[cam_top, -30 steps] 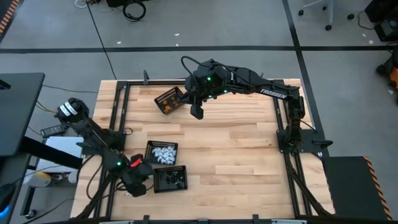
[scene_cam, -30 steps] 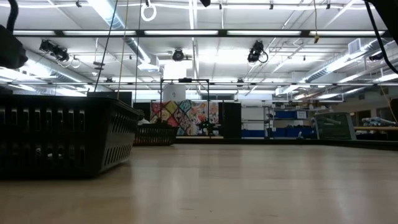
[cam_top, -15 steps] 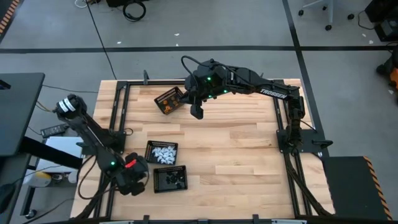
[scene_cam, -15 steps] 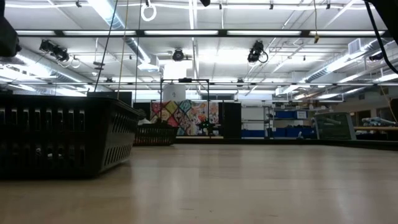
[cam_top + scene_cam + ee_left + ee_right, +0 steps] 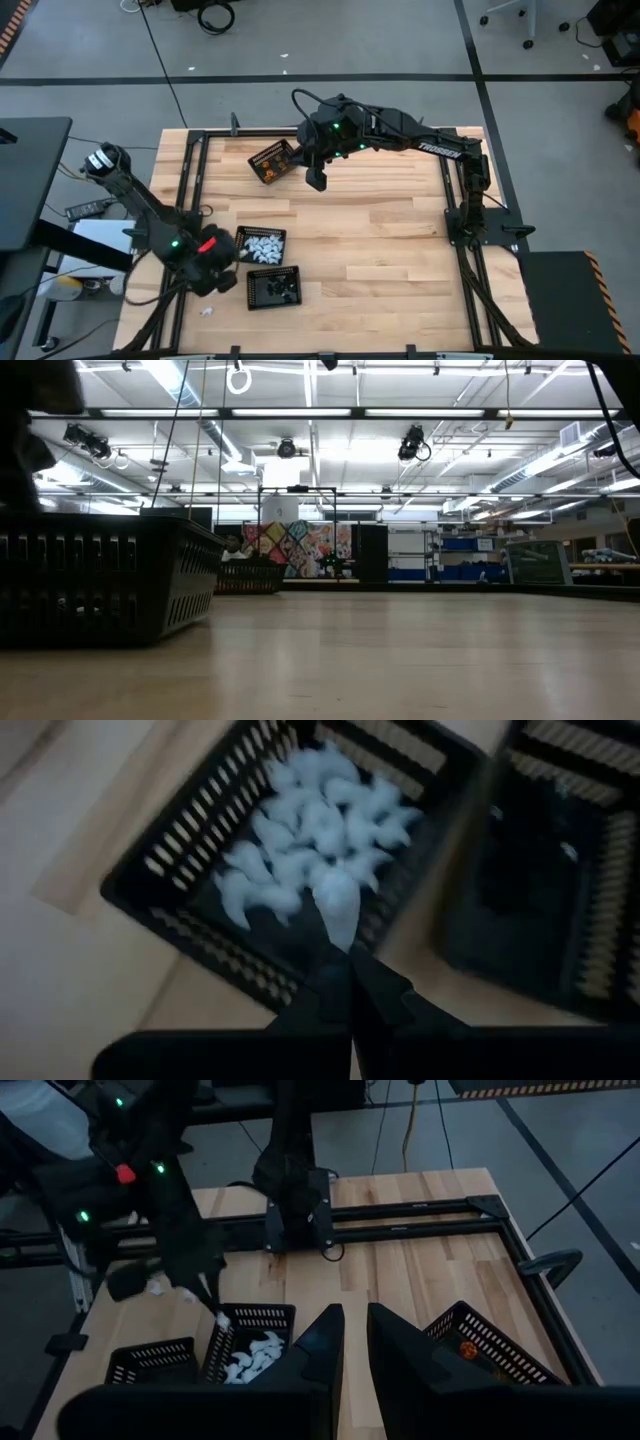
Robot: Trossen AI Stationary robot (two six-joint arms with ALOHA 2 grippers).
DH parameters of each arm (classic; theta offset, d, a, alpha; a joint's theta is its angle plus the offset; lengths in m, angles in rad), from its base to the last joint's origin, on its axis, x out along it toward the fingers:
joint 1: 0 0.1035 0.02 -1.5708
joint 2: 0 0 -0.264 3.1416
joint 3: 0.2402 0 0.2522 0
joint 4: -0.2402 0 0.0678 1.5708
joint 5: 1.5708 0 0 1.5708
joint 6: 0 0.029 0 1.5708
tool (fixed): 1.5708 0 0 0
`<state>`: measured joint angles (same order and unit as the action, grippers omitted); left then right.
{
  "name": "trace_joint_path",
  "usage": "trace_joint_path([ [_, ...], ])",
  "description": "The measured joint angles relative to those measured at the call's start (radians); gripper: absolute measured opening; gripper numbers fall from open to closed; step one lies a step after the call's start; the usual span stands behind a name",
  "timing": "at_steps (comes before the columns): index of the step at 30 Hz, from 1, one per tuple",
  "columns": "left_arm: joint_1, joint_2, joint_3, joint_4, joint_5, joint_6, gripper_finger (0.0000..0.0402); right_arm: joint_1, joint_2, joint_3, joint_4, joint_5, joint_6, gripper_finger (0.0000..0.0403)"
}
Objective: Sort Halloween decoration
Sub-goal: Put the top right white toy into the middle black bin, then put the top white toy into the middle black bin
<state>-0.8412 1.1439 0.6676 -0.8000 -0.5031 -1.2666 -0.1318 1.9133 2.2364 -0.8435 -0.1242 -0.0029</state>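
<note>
One piece in transit: the left end effector (image 5: 345, 955) is gripping a single white piece (image 5: 338, 900) at its fingertips, jaws closed on it.
Change noted: over the last second the left arm is swinging from beside the basket of black pieces (image 5: 274, 289) up to the near edge of the basket of white pieces (image 5: 260, 247).
Position: the held piece is hanging just above the white heap (image 5: 310, 830), not yet released.
Stray items: two white pieces are lying on the bench (image 5: 380, 230), off the black basket's corner.
Right end effector (image 5: 316, 181): waiting beside the tilted basket of orange pieces (image 5: 272, 162), fingers slightly parted, carrying nothing.
Assessment: sorting is appearing nearly complete; drop pending.
</note>
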Motion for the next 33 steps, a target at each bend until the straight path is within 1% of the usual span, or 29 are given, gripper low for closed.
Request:
trace_joint_path([
  [4,0.134,0.001,-0.022,0.069,0.056,0.144,0.0000,-0.005,0.000,0.000,0.008,0.000,0.000,0.0054],
  [7,0.233,0.001,-0.022,0.072,0.084,0.225,0.0000,-0.007,0.000,0.000,0.013,0.000,0.000,0.0054],
  [11,0.339,0.005,-0.022,0.086,0.174,0.346,0.0000,-0.008,0.000,0.000,0.013,0.000,0.000,0.0054],
  [16,0.469,0.059,-0.022,0.172,0.289,0.516,0.0000,-0.008,0.000,0.000,0.018,0.000,0.000,0.0054],
  [20,0.555,0.122,-0.022,0.219,0.369,0.596,0.0000,-0.008,0.000,0.000,0.021,-0.001,0.000,0.0054],
  [23,0.595,0.167,-0.023,0.221,0.429,0.624,0.0001,-0.008,0.000,0.000,0.021,-0.001,0.000,0.0054],
  [25,0.603,0.175,-0.023,0.228,0.442,0.628,0.0011,-0.008,0.000,0.000,0.021,-0.001,0.000,0.0054],
  [29,0.602,0.171,-0.023,0.246,0.445,0.634,0.0052,-0.008,0.000,0.000,0.021,-0.001,0.000,0.0054],
  [33,0.595,0.128,-0.011,0.244,0.461,0.630,0.0083,-0.008,0.000,0.000,0.020,-0.001,0.000,0.0054],
])
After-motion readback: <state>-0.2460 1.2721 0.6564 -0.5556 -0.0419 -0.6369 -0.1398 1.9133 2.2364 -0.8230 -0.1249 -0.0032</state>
